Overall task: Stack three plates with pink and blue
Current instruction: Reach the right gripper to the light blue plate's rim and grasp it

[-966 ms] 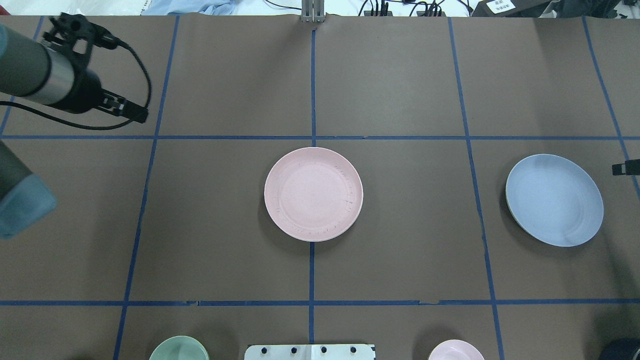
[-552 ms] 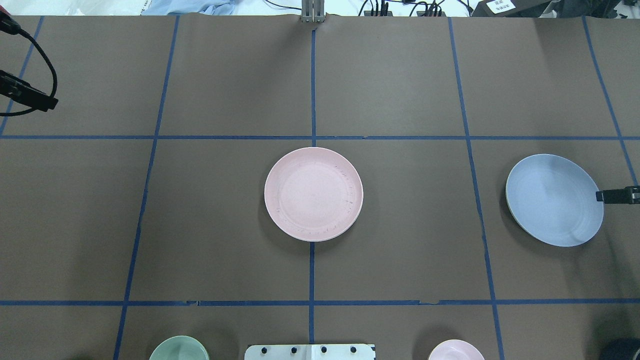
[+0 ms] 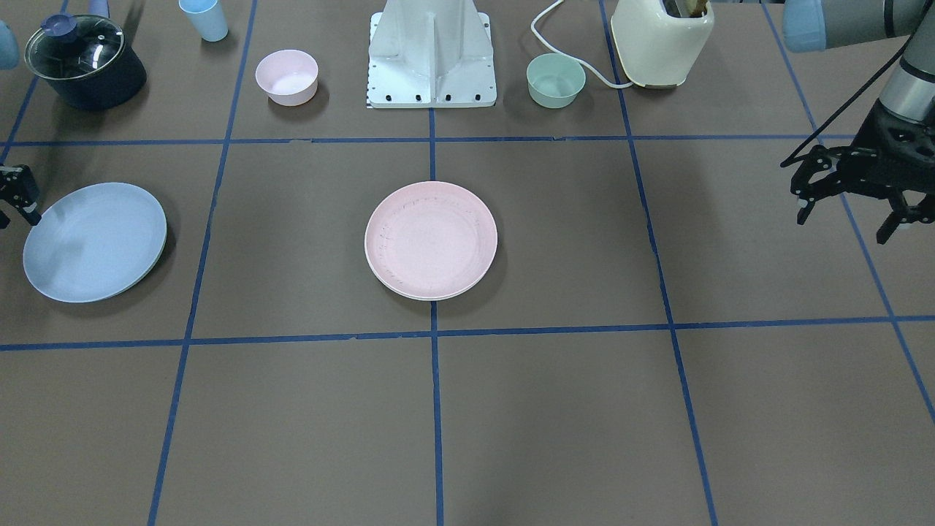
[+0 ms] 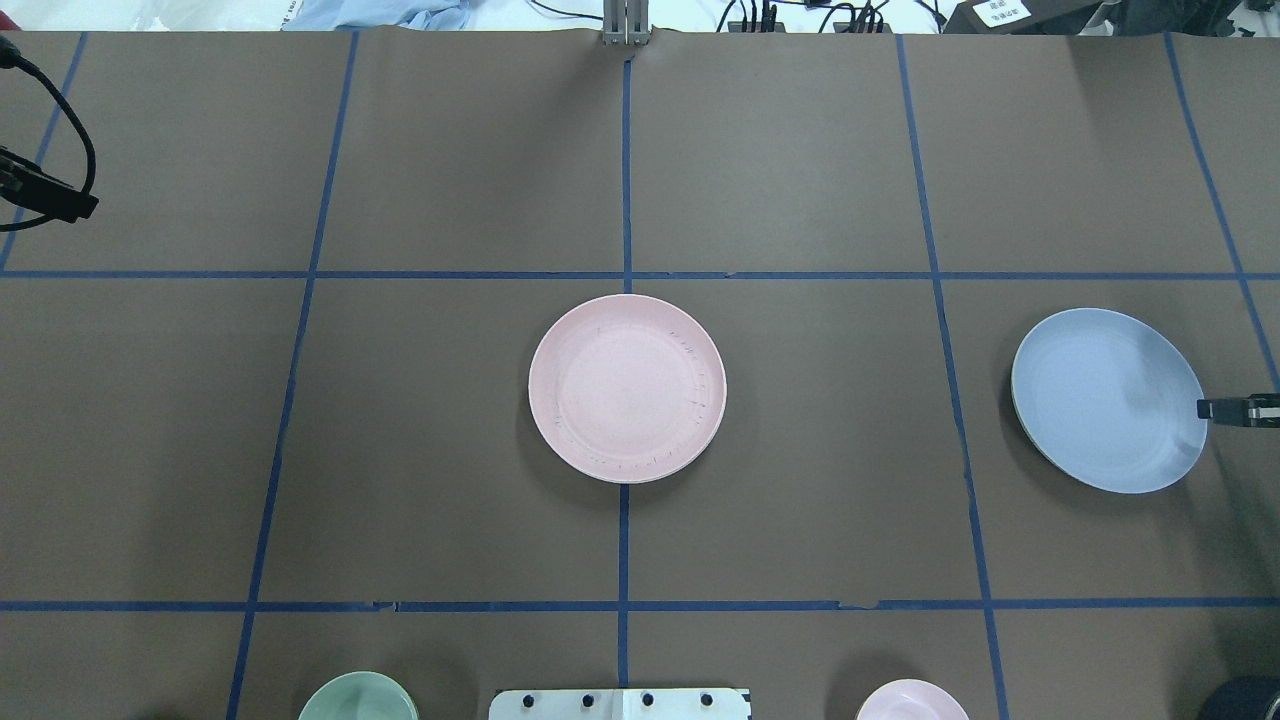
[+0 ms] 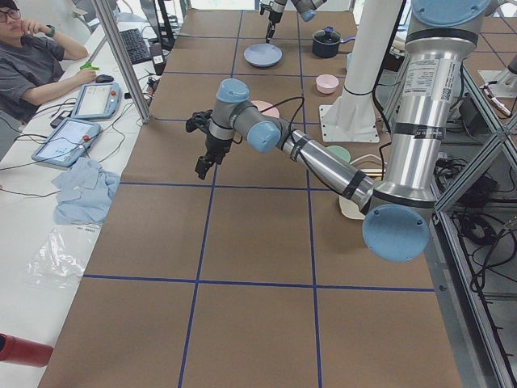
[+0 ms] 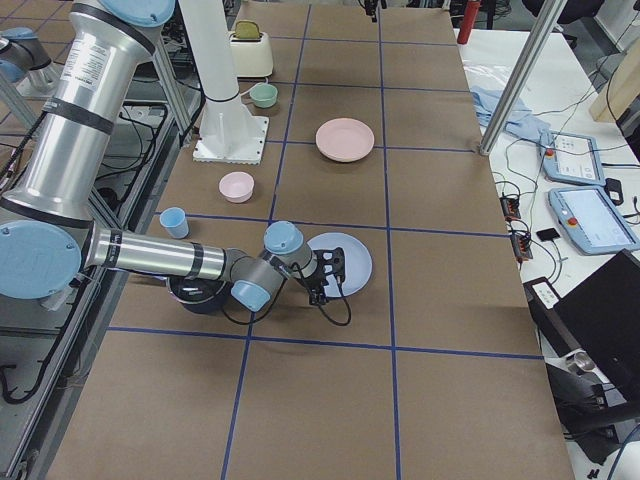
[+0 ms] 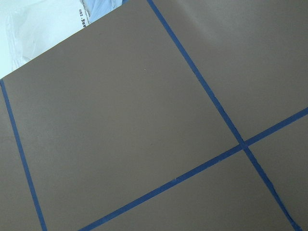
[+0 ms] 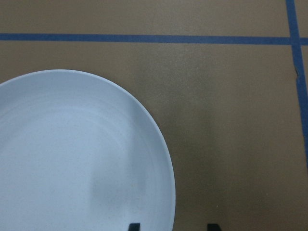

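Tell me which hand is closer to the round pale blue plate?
Right. The right gripper sits at the rim of the round pale blue plate; the left gripper hangs far beyond the round pale pink plate.

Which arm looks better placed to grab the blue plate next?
The right. The right gripper sits open at the rim of the blue plate, straddling it; the left gripper hangs far off at the other end of the table.

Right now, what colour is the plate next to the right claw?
Pale blue. The plate shows best in the right wrist-mounted view.
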Controlling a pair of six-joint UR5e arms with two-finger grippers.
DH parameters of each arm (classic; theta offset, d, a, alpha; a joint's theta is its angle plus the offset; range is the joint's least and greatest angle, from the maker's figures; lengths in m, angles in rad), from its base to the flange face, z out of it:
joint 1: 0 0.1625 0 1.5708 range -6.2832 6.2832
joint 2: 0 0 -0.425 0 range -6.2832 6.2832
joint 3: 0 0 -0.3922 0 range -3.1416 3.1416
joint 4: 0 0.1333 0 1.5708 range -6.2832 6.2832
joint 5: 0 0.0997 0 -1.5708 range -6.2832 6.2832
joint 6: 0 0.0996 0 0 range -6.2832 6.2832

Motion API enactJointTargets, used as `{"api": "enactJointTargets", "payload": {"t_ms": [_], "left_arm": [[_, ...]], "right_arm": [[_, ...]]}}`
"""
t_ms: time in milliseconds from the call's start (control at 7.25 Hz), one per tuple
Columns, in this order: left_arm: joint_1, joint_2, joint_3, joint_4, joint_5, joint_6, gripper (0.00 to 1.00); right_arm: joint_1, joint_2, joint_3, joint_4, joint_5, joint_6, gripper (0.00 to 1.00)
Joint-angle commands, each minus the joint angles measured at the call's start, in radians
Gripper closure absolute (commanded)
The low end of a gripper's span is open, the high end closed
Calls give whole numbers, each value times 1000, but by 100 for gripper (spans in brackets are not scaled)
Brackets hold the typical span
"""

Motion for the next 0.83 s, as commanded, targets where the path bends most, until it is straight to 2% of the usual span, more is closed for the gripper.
{"api": "enactJointTargets", "payload": {"t_ms": [0,138,276,414,690], "left_arm": [[2,-3,1,0,0,-2,0],[2,-4,3,0,0,-3,0],[2,-4,4,0,0,-3,0],[2,-4,4,0,0,-3,0],[4,-7,4,0,0,-5,0]], "right_arm": [[-28,42,-56,7,-28,6,49],[-31,51,-67,9,-26,6,54],[-33,53,-67,9,-26,12,72],[-34,53,-66,9,-25,15,100],[-33,53,-55,11,-17,15,100]]}}
